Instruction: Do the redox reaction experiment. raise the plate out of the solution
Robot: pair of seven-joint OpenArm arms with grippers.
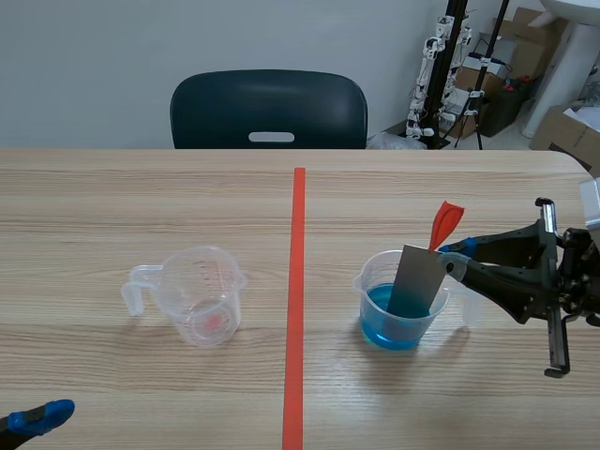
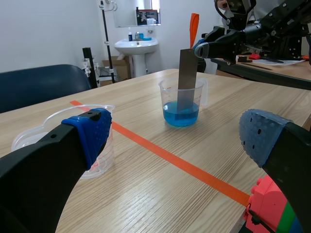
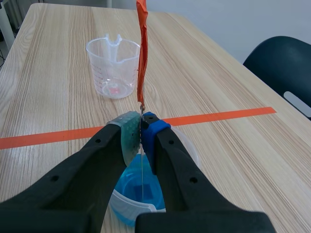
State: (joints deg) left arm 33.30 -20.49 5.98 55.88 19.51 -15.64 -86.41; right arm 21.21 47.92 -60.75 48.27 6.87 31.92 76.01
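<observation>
A grey metal plate (image 1: 417, 281) stands tilted in a clear beaker (image 1: 398, 314) of blue solution, right of the tape line, with its lower end in the liquid. An orange-red tag (image 1: 445, 223) sticks up from the plate's top. My right gripper (image 1: 457, 258) is shut on the plate's upper corner; in the right wrist view the right gripper (image 3: 141, 131) pinches the edge-on plate (image 3: 142, 170) above the beaker (image 3: 131, 184). My left gripper (image 1: 37, 417) stays low at the near left, and the left gripper (image 2: 177, 132) is open and holds nothing.
An empty clear measuring cup (image 1: 202, 295) with a handle stands left of the tape line. A dark chair (image 1: 269, 110) is behind the table's far edge. A pink and green block (image 2: 267, 208) shows at the lower right of the left wrist view.
</observation>
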